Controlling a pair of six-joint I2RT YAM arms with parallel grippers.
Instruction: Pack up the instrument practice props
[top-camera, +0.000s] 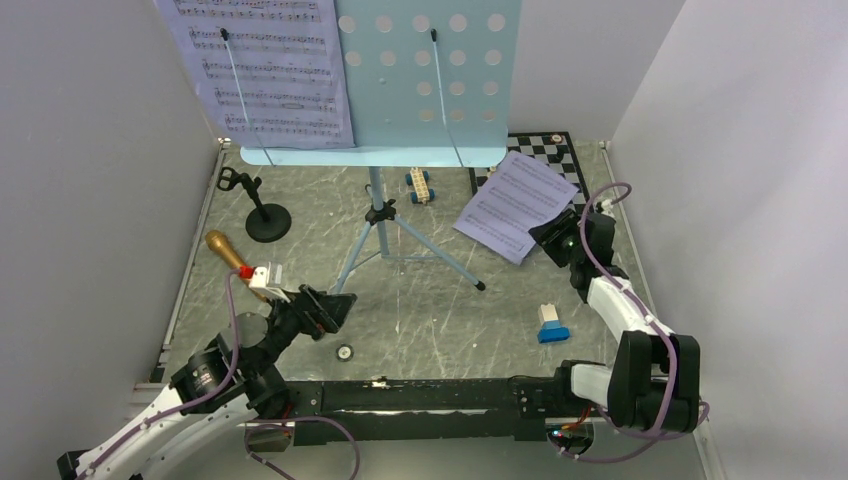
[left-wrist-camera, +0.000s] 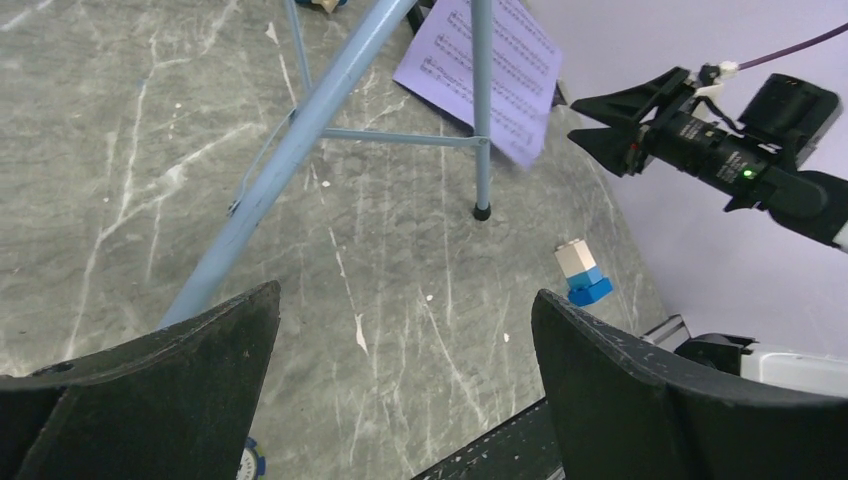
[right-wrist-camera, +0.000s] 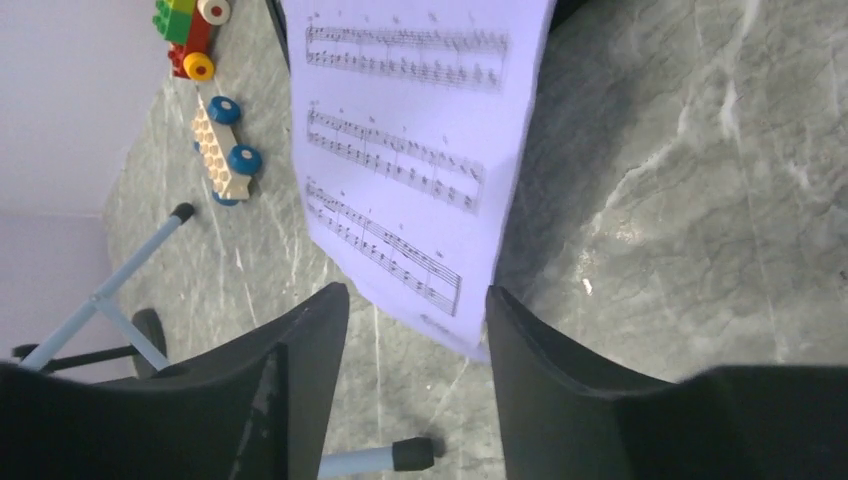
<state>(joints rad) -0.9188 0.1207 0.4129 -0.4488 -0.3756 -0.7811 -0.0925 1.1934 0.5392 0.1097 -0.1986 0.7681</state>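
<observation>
Printed across the loose white sheet-music page: staves of black notes, plus lettering too small to read. Same kind of notation on a second page, propped on the left half of the hole-punched desk of the light-blue music stand, under a thin wire arm.

Right pincer: fingers parted, not clamped on anything. Lower edge of the loose page right at the gap between the tips, tilted up and away toward the chessboard; contact impossible to judge.

Left pincer: spread wide, holding nothing, above the grey marbled surface, facing the stand's tripod legs just ahead.

Gold-brown microphone: lying flat just left of the left wrist. Small black mic stand: upright at the rear left, well apart from both pincers.

Toy brick car behind the tripod. Blue-and-white brick on the surface near the right arm.
</observation>
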